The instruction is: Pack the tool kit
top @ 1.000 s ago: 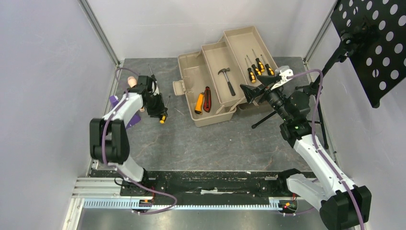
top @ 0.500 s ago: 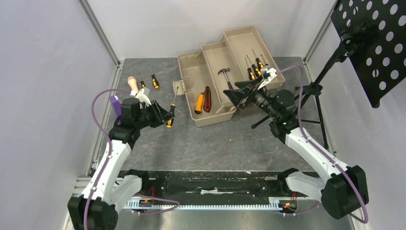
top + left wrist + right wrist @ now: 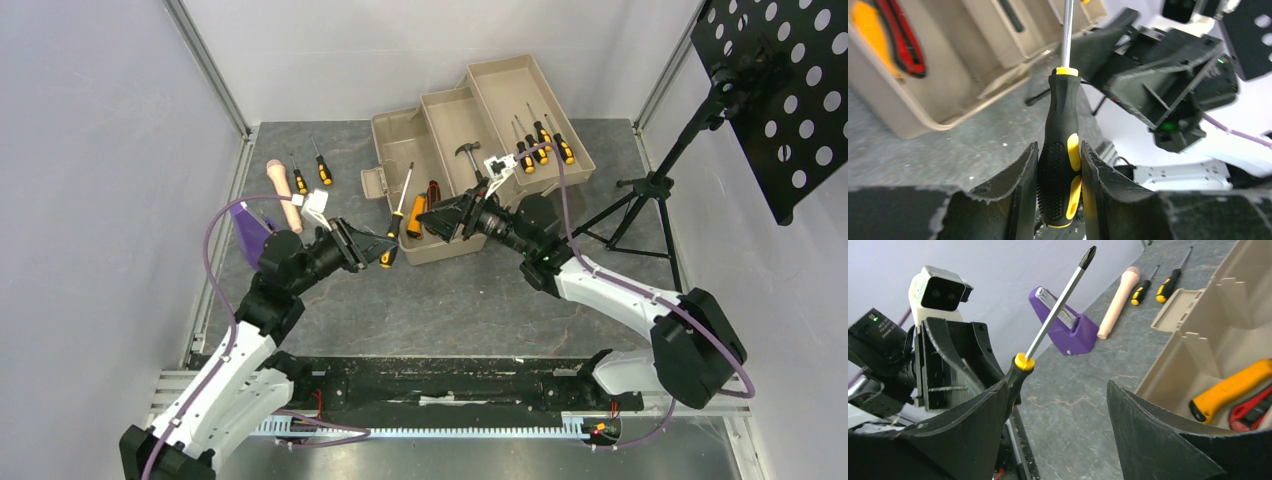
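My left gripper (image 3: 372,250) is shut on the black-and-yellow handle of a screwdriver (image 3: 398,218). It holds the screwdriver in the air just left of the tan toolbox (image 3: 447,247), shaft pointing away. In the left wrist view the handle (image 3: 1060,135) sits between the fingers. My right gripper (image 3: 432,216) is open and empty in front of the toolbox, facing the left gripper. In the right wrist view the shaft (image 3: 1058,305) rises by its left finger (image 3: 973,415). Screwdrivers (image 3: 545,140) lie in the top tray, a hammer (image 3: 470,160) in the middle one, and a red-black knife (image 3: 1253,410) and an orange tool (image 3: 1233,387) in the box.
Two small screwdrivers (image 3: 300,180) (image 3: 322,168), a beige rod (image 3: 283,195) and a purple block (image 3: 250,228) lie on the table at far left. A black tripod stand (image 3: 650,190) with a perforated panel (image 3: 780,90) stands at the right.
My left gripper has picked the screwdriver up off the table and carried it right toward the toolbox. My right gripper has swung left from the top tray to the toolbox front.
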### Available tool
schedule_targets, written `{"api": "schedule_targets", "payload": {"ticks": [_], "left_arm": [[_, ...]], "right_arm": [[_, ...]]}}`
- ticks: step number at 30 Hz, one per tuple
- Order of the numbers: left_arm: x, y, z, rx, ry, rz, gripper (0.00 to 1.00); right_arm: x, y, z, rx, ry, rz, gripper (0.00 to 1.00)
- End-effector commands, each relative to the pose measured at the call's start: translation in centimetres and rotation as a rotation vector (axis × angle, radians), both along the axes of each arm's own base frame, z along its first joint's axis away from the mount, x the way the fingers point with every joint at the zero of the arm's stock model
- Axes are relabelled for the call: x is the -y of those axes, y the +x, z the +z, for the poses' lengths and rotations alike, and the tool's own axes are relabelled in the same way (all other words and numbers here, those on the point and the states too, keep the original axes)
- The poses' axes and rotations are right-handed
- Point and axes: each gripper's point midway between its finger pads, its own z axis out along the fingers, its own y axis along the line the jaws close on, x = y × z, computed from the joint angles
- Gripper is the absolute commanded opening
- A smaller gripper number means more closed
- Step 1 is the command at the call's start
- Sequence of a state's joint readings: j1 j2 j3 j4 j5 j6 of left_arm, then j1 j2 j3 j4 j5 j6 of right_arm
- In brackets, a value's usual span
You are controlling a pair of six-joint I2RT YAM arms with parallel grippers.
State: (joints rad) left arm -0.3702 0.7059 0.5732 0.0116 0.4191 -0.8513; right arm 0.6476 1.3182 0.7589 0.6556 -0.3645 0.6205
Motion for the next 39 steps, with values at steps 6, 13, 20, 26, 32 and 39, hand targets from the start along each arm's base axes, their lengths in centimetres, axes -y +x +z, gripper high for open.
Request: {"api": "schedule_targets", "payload": {"ticks": [6, 13, 20, 26, 32, 39], "left_arm": [[3.9, -0.8, 4.5, 0.140, -0.184, -0.079, 0.02], [5.1, -0.9, 4.6, 0.152, -0.184, -0.098, 0.02], [4.9, -0.1, 3.3, 0.120, -0.108, -0.060, 0.06], [0.8, 2.0, 0.8, 0.076, 0.181, 0.157, 0.44], [-6.9, 3.9, -2.1, -0.029, 0.591, 0.447, 0.89], [-13.0, 4.6, -3.0, -0.075, 0.863, 0.583, 1.00]], "right_arm": [[-2.6, -1.1, 4.4, -0.005, 0.204, 0.083, 0.71], [-3.4, -2.0, 4.4, -0.013, 0.242, 0.153, 0.45], [-3.3, -1.7, 4.2, 0.006, 0.204, 0.150, 0.00], [-0.7, 1.6, 3.8, 0.067, 0.040, 0.020, 0.00], [4.8, 6.4, 3.8, 0.142, -0.187, -0.192, 0.00], [13.3, 12.1, 6.0, 0.228, -0.566, -0.494, 0.00]]}}
